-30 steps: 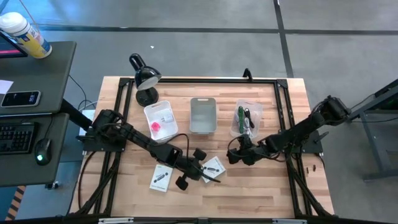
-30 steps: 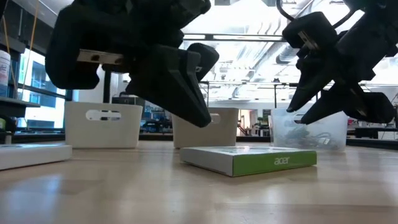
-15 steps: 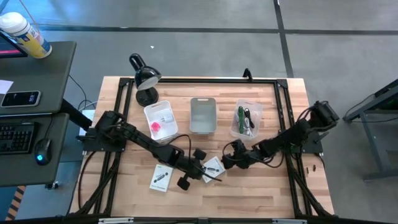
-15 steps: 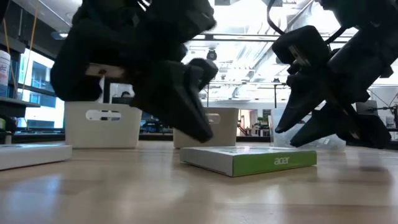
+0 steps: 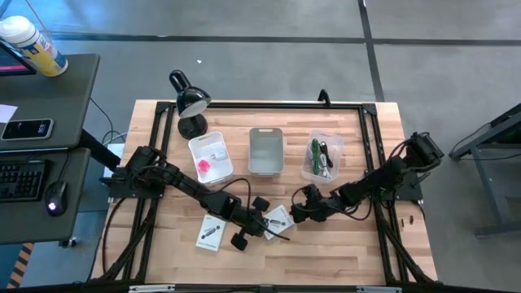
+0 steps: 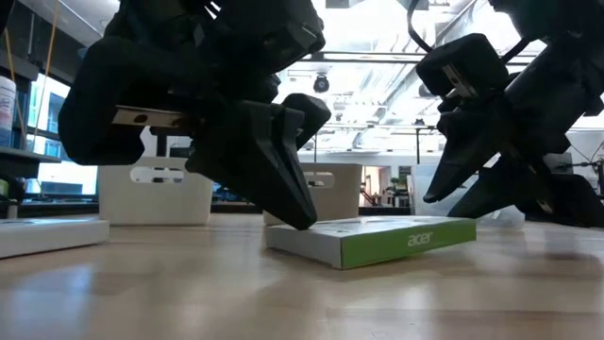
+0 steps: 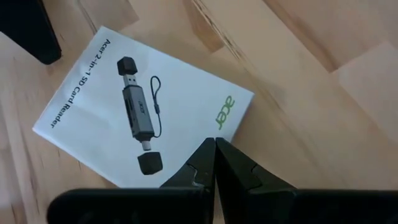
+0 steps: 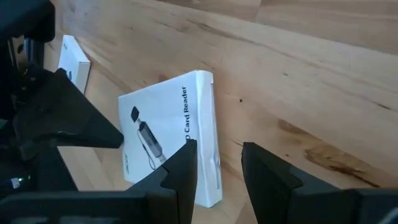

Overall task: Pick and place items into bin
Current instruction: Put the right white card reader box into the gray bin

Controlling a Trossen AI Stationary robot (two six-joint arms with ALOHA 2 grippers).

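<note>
The table (image 5: 358,244) carries everything, and the grey bin (image 5: 265,150) at its middle serves as landmark. Beside the grey bin towards the left arm stands a white bin (image 5: 210,157) holding a pink cube (image 5: 203,166); on the other side stands a clear bin (image 5: 322,156) holding green and black cords (image 5: 317,156). A desk lamp (image 5: 189,102) sits beyond the white bin, at the table's far edge.

Nearer the front edge than the grey bin lie two white flat packets. The card-reader packet (image 5: 279,220) lies almost straight in front of the grey bin, between the two claws. The second packet (image 5: 211,232) lies further towards the left arm's side.

The left claw (image 7: 215,163) is fully shut, holds nothing, and presses its joined tips onto the card-reader packet near one edge. In the low view that edge is down and the opposite side is tipped up off the table.

The right claw (image 8: 216,168) stands partly open, gripping nothing, its two fingers (image 8: 180,171) straddling the raised edge of the same packet from the opposite side.

The risks, as I judge them: the packet is thin and slick, so if the left claw eases off or slides, it could drop flat again before the right claw closes. If the right claw closes too high or at a slant, it may squeeze the edge out from between the fingers and skid the packet away. The claws work close together and could collide.
</note>
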